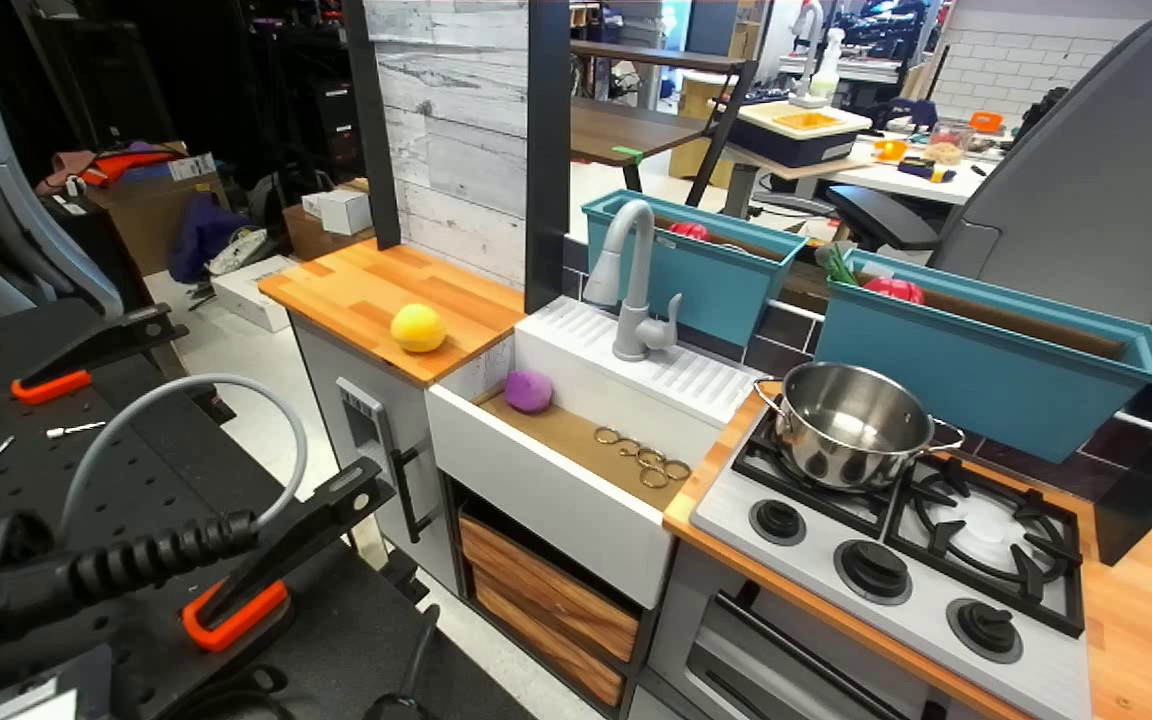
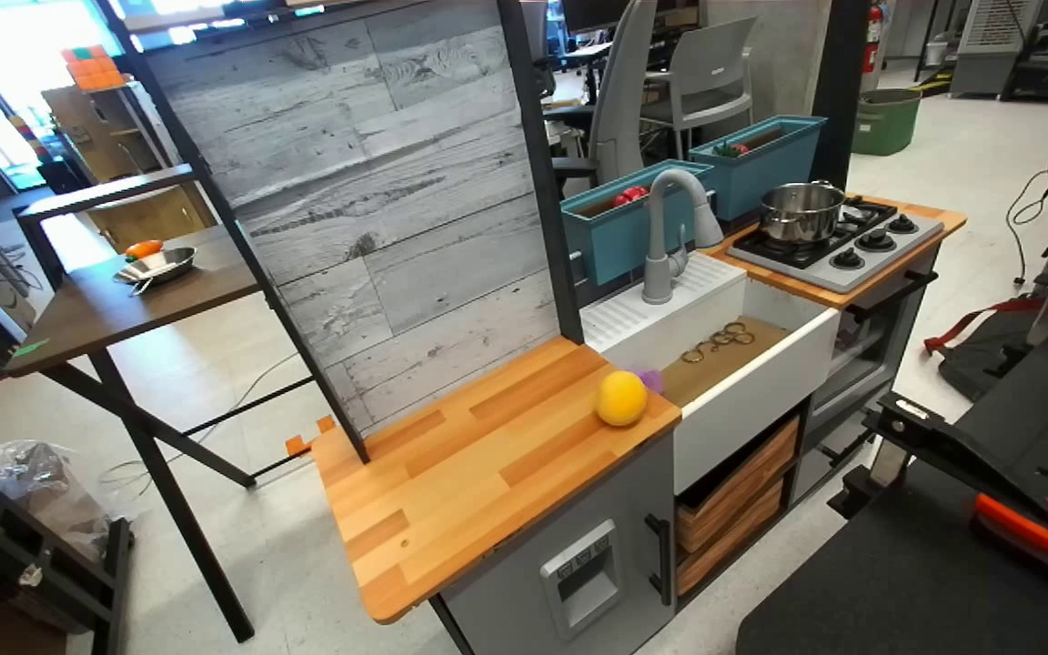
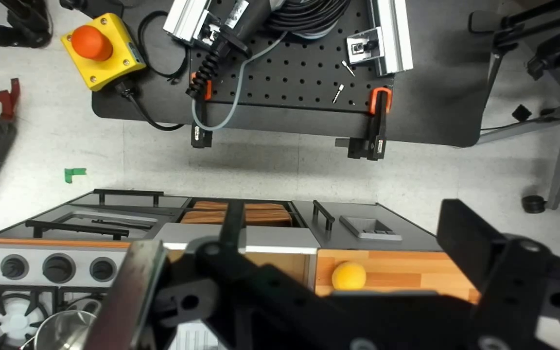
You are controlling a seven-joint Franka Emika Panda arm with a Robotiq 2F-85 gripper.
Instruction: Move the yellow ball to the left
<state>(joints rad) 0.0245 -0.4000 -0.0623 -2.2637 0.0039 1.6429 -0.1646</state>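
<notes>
My gripper [image 3: 344, 214] gapes wide, ball [image 2: 621, 398] near a front corner of the counter [image 2: 478, 464]. A clumsy nudge could roll it off!

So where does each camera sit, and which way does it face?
In an exterior view: seemingly high in front, facing down across the sink, the stove nearer than the yellow ball; no arm discernible.
In an exterior view: seemingly high by the ball's end, facing down along the wooden counter, stove farther off; no arm discernible.
In the wrist view: on the wrist, facing steeply down over the black table and counter; the open pincer shows.
Both exterior views share the sink, stove and ball.
</notes>
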